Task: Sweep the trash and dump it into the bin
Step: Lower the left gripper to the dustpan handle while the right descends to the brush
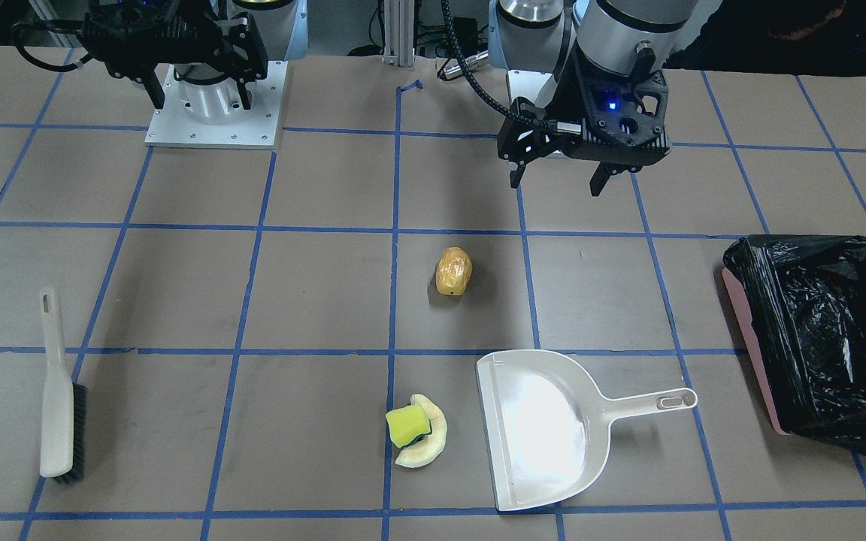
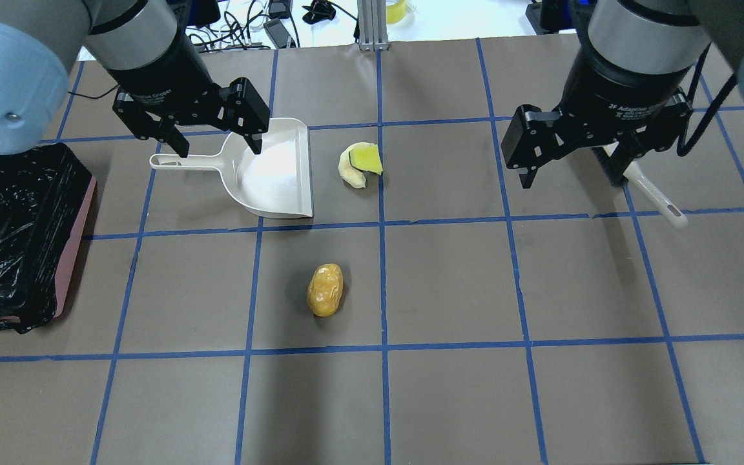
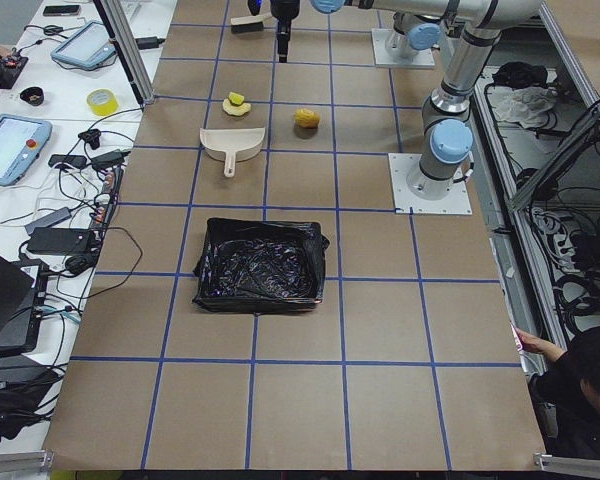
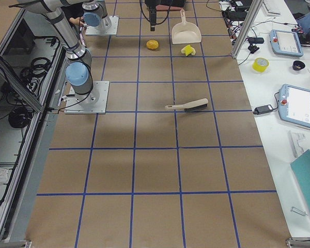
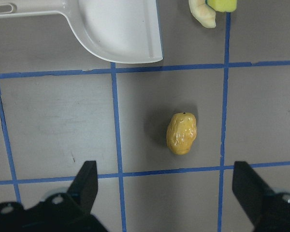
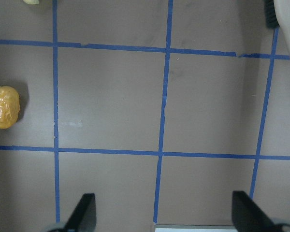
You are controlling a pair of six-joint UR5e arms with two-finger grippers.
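A golden-brown potato-like piece lies mid-table and also shows in the overhead view. A yellow-green sponge block rests on a pale crescent slice, next to the open mouth of a white dustpan. The pink bin with its black bag stands at the robot's left end of the table. My left gripper is open and empty, high above the table. My right gripper is open and empty, high on the brush's side.
A grey hand brush with dark bristles lies flat on the robot's right side of the table. Both arm bases stand at the table's robot-side edge. Blue tape lines grid the brown tabletop. A person sits beyond the robot-side edge, near the left end of the table.
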